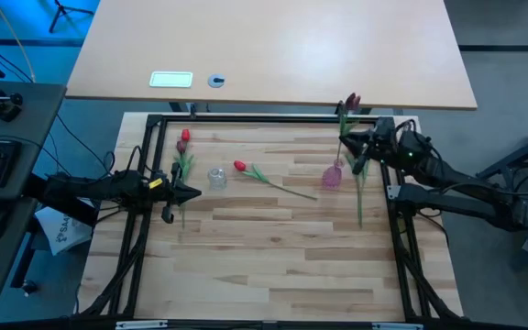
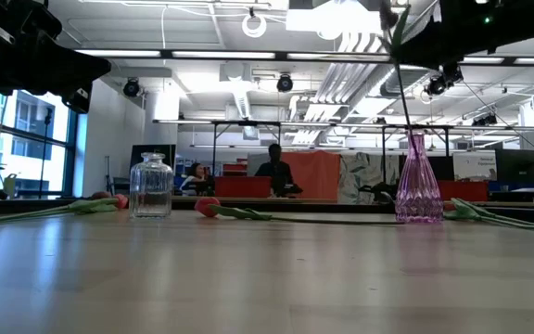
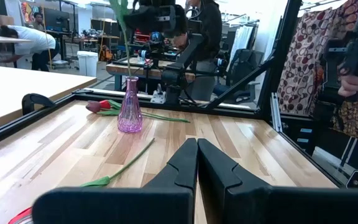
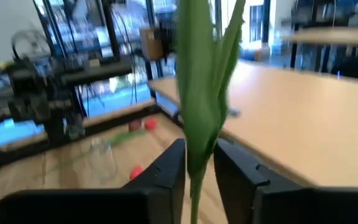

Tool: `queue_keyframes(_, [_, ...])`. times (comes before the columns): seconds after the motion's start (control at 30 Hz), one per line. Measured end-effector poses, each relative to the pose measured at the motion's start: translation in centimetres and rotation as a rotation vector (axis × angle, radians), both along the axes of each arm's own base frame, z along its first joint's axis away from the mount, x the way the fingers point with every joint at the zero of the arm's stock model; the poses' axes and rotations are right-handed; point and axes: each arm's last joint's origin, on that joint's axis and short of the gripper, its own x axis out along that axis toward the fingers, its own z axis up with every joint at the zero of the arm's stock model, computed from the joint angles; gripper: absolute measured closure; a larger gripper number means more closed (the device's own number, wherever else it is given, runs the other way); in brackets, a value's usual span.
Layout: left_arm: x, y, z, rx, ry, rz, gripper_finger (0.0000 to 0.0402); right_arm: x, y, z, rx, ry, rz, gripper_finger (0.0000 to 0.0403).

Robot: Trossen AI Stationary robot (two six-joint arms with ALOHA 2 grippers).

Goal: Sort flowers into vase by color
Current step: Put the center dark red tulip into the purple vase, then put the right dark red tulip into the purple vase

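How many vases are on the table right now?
2. A clear glass jar-like vase stands left of centre. A pink narrow-necked glass vase stands right of centre, under the green-stemmed tulip between the right tool's fingers. None appears hidden.

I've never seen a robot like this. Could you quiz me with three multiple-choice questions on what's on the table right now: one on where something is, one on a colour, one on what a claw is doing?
1. Where is the clear jar?
A. In a gripper
B. Standing on the table, on the left arm's side of the other vase
C. On the tan desk beyond

2. What colour is the vase below the right gripper?
A. Purple
B. Blue
C. Yellow

3. What is the right gripper doing?
A. Hanging open, empty
B. Gripping the clear jar
C. Opening around a flower stem

Answers: 1 B, the high view shows it there. 2 A, its glass is purple in the low view. 3 C, the right wrist view shows fingers parted around green. The left gripper waits at the table's left edge.
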Motion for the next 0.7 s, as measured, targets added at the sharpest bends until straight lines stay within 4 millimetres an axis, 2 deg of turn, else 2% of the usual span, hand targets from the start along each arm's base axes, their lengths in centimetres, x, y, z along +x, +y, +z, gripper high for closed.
queue_keyframes(0.4, [0.0, 0.0, 0.0, 0.0, 0.001, 0.0, 0.0402, -1.8, 0.9, 1.9, 0.143, 0.267, -0.012, 0.02])
queue_keyframes(0.53, [0.0, 0.0, 0.0, 0.0, 0.0, 0.0, 0.0401, -2.8, 1.4, 2.7, 0.202, 0.336, -0.005, 0.0182])
queue_keyframes(0.7, [0.0, 0.0, 0.0, 0.0, 0.0, 0.0, 0.0401, -3.9, 2.0, 3.1, 0.312, 0.415, -0.003, 0.0179])
